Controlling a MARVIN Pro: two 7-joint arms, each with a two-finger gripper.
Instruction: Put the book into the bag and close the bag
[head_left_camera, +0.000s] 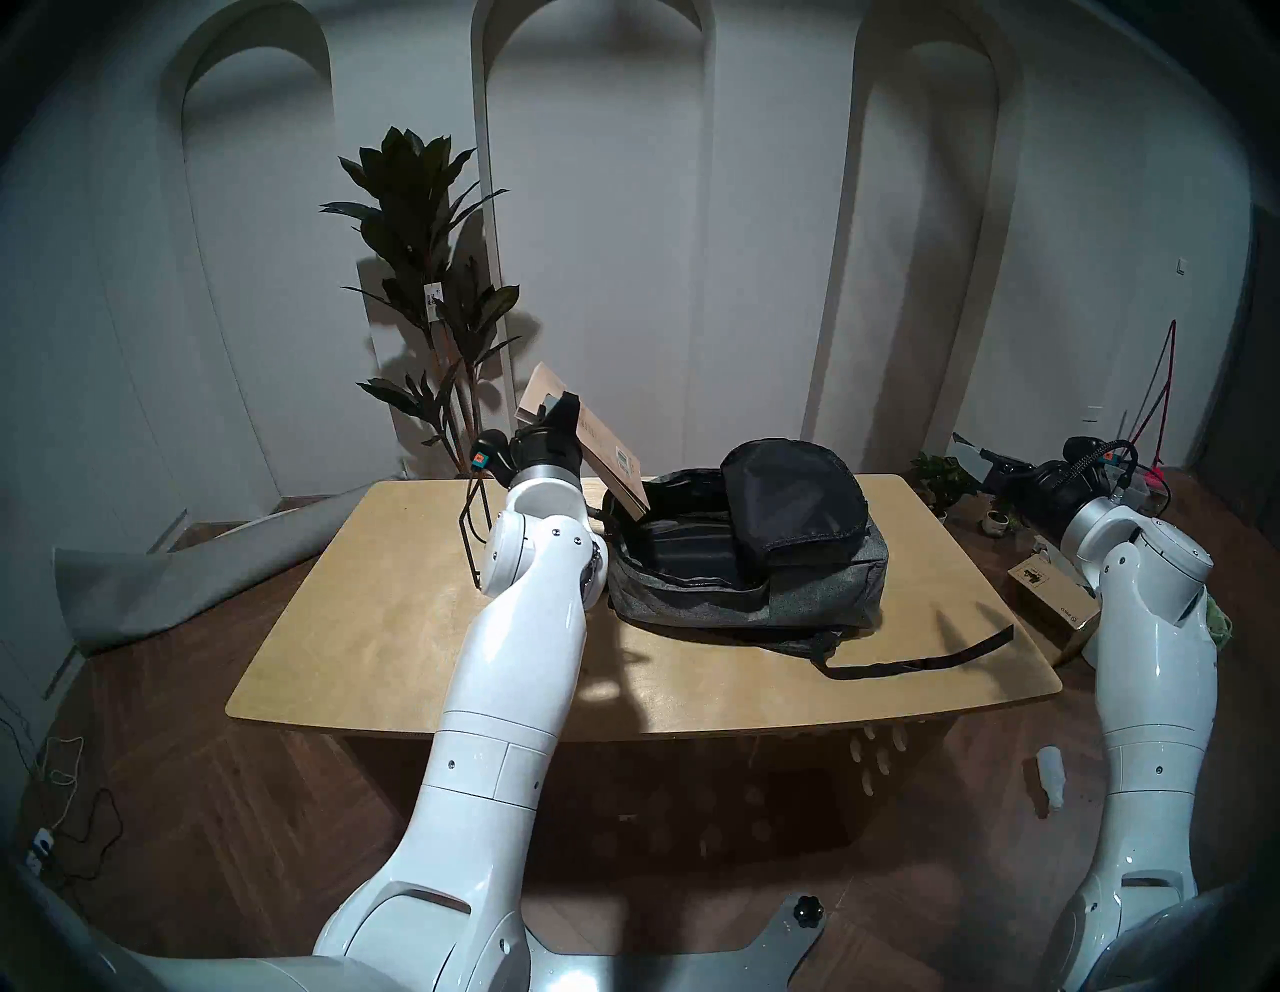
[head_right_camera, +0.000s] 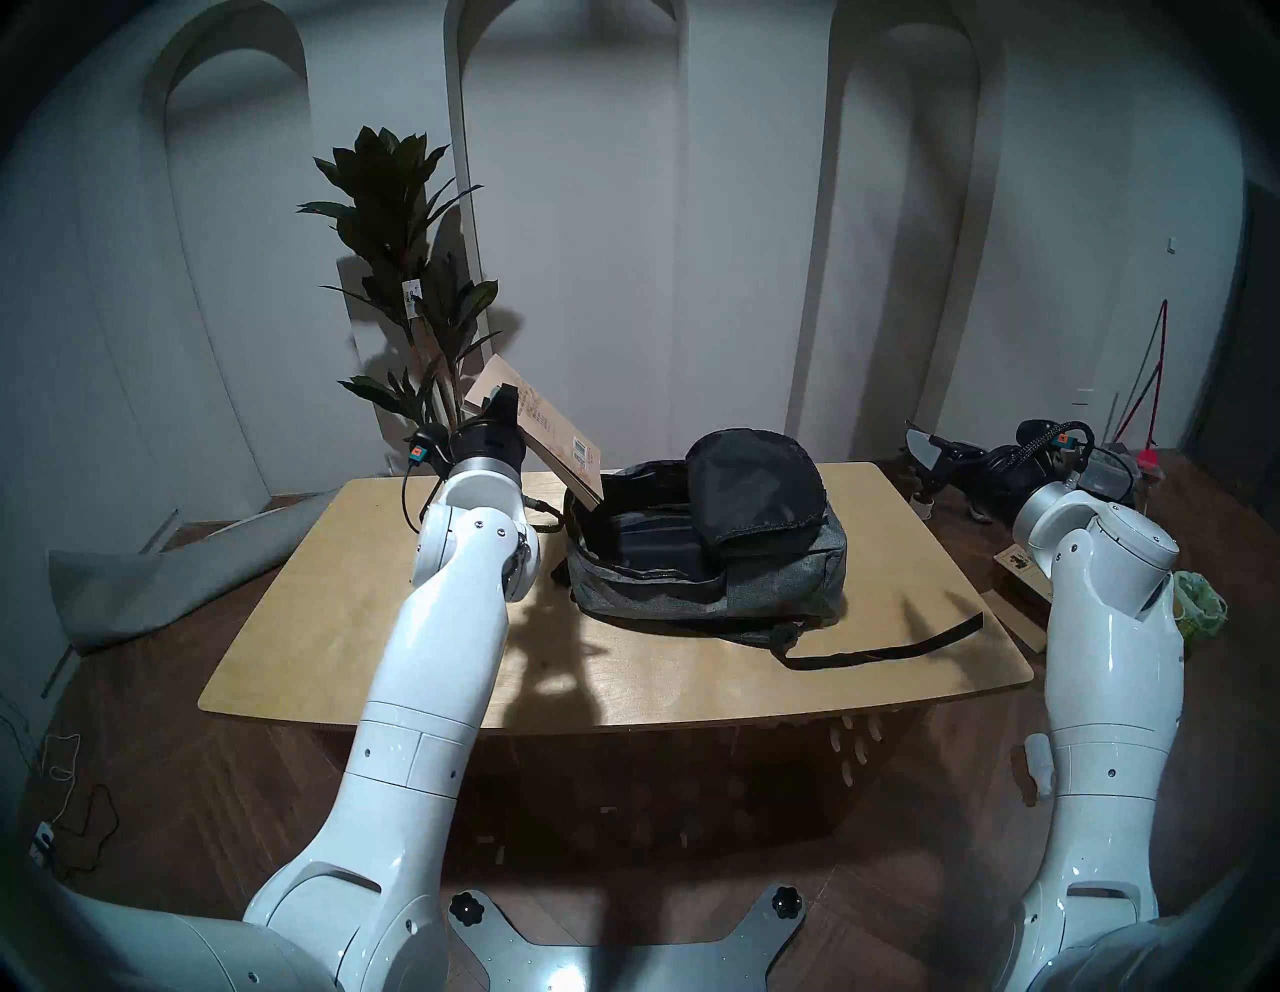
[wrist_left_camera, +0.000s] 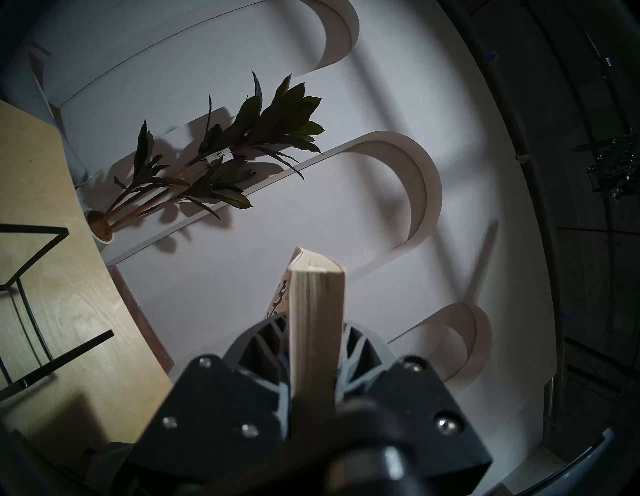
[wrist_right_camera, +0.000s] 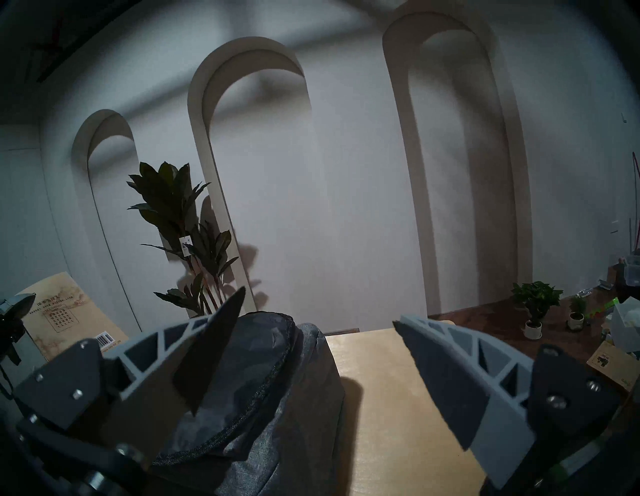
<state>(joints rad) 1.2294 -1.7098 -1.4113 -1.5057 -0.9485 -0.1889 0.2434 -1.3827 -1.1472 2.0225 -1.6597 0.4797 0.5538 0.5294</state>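
So the insertion step is what's in hand: the book (head_left_camera: 601, 450) is pinched near its upper end by the left gripper (wrist_left_camera: 316, 332), tilted, with its lower corner just above the bag (head_left_camera: 796, 589) lying unzipped on the table (head_left_camera: 388, 623). The right gripper (wrist_right_camera: 318, 363) is held spread wide, empty, off to the side. Next, a slide down past the floppy black flap is probably called for, then zipping. Stiff tan paperback, soft heathered grey fabric.
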